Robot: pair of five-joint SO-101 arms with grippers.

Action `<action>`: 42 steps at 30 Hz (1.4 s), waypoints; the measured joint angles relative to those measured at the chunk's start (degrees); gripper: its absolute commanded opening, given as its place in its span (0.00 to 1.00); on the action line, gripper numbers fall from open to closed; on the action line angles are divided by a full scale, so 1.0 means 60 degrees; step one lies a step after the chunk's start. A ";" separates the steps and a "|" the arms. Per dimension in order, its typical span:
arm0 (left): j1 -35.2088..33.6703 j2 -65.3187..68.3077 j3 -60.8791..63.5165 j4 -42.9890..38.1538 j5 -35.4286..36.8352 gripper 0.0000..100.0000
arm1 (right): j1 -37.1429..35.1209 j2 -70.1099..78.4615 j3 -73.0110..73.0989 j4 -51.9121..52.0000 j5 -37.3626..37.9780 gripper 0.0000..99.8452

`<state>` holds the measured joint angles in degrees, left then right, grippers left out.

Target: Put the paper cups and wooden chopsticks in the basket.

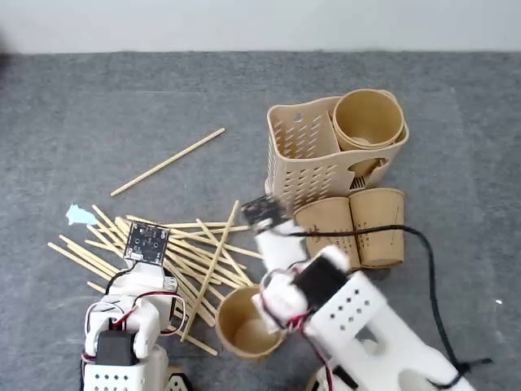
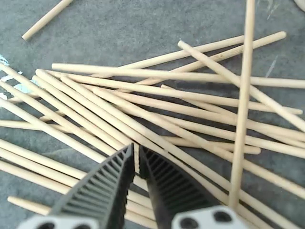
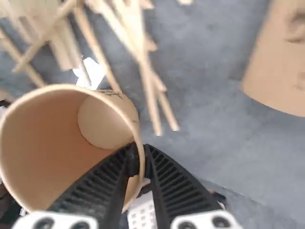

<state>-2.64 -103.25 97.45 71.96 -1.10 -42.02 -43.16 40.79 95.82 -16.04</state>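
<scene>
One paper cup, mouth up, rim pinched by right gripper, left gripper nearly closed over chopsticks

Blurred chopsticks and edge-cropped lying paper cup, right wrist view.

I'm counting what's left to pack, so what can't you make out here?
High view: what lies in the basket, hidden under the top cup.
Left wrist view: chopsticks cut off by edges, uncountable.
Right wrist view: tan object cut off by edge; chopsticks blurred.
</scene>
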 measured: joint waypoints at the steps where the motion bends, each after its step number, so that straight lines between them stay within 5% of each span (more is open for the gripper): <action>1: 0.0000 0.0000 0.0000 0.0000 0.0000 0.01 | 0.0352 0.0000 -0.0278 0.0147 0.0234 0.01; 9: 0.0000 0.0000 0.0000 0.0000 0.0000 0.01 | 0.2901 0.0000 -0.4205 0.0659 0.1260 0.01; 18: 0.0000 0.0000 0.0000 0.0000 0.0000 0.01 | 0.4264 -0.0029 -0.7736 -0.0220 0.1919 0.01; 30: 0.0000 0.0000 0.0000 0.0000 0.0000 0.01 | 0.7297 0.1817 -0.8073 -0.3165 0.2930 0.01; 42: 0.0000 0.0000 0.0000 0.0000 0.0000 0.01 | 0.8147 0.3604 -0.8073 -0.2799 0.2930 0.03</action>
<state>-2.64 -103.25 97.45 71.96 -1.10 6.86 -21.54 -7.65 79.03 1.54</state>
